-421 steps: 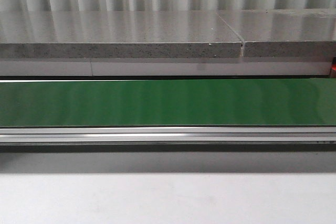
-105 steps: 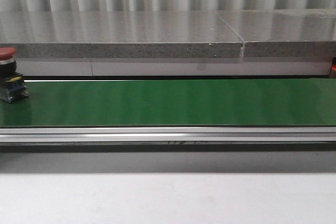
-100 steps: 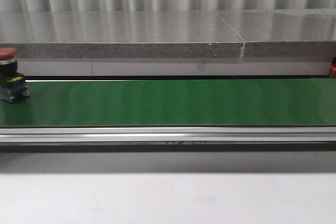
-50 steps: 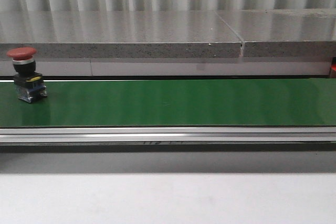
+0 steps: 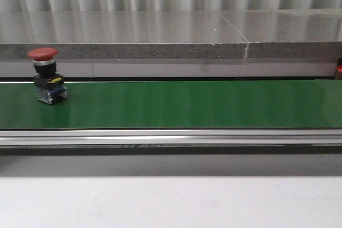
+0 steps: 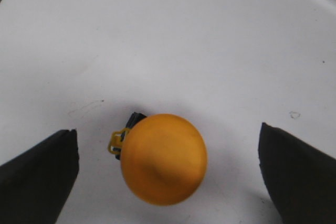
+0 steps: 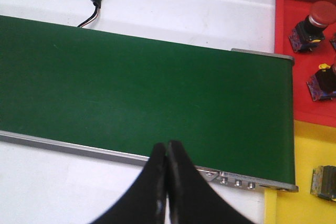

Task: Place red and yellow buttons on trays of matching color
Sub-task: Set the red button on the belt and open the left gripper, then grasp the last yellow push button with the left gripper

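A yellow button (image 6: 164,159) stands cap-up on the white worktop (image 6: 173,40), midway between the left fingers (image 6: 39,169), which are spread wide apart and touch nothing. The right fingers (image 7: 167,174) are pressed together, empty, above the near edge of the green belt (image 7: 142,93). Beyond them and off to one side sit a red tray (image 7: 294,72) holding a red-capped button (image 7: 314,19) and a yellow tray (image 7: 310,156). In the front view, another red button (image 5: 47,76) stands upright on the belt.
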